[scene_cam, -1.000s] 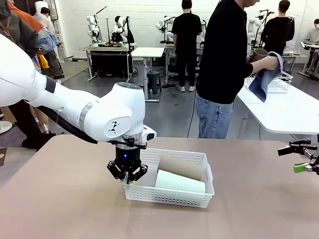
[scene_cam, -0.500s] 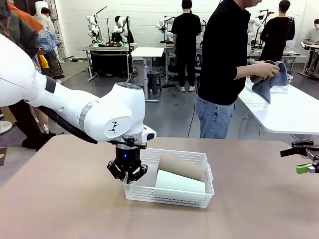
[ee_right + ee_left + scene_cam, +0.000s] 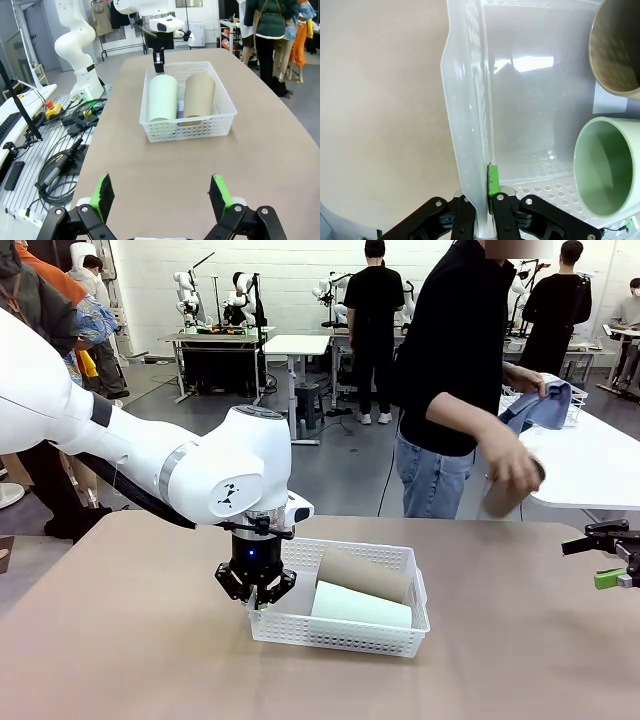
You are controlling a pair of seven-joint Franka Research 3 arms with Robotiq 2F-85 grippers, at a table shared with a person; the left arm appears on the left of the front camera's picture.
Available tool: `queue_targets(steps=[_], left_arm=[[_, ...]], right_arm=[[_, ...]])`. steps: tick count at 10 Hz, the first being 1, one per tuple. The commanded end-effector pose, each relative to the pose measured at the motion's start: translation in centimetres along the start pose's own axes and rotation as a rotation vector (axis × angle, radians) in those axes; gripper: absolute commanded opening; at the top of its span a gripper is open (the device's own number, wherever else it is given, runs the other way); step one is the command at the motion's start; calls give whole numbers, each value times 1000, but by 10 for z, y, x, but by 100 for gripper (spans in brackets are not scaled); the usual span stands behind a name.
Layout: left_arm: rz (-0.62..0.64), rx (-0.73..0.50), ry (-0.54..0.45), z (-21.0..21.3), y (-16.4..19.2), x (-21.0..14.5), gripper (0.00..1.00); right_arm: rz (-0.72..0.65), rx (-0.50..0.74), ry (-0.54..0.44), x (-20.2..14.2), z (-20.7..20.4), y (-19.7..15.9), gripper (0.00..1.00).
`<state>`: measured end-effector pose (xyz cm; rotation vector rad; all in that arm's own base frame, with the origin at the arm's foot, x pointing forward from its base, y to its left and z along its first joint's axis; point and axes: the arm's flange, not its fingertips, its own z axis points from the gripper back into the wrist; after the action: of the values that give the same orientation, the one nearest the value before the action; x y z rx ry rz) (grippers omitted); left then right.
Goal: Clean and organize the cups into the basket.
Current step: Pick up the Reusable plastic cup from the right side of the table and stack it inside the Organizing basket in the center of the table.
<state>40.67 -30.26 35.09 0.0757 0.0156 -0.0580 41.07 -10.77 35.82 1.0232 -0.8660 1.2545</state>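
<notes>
Pinching the left end wall of the basket (image 3: 340,637), the left fingers (image 3: 256,602) are clamped tight on it. The basket sits mid-worktop, a bit toward the near edge, with a green cup (image 3: 362,606) and a brown cup (image 3: 365,575) lying side by side inside. The person's hand (image 3: 512,472) holds a second brown cup (image 3: 497,502) above the far edge. At the right edge, the right fingers (image 3: 604,578) hang spread wide.

We see a tan tabletop (image 3: 120,640) across the lower frame and a person in black top and jeans (image 3: 452,370) upper centre-right. A blue cloth (image 3: 545,408) hangs above a white table (image 3: 590,468) at right. In the right wrist view, black cables (image 3: 62,162) lie lower left.
</notes>
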Motion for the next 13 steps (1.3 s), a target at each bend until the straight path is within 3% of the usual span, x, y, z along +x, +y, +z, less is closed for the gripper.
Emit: queue_targets(steps=[1, 13], left_arm=[[-4, 5, -1, -1, -1, -1, 0], [-4, 5, -1, -1, -1, -1, 0]], right_arm=[[2, 2, -10, 0, -2, 4, 100], [2, 2, -10, 0, -2, 4, 100]])
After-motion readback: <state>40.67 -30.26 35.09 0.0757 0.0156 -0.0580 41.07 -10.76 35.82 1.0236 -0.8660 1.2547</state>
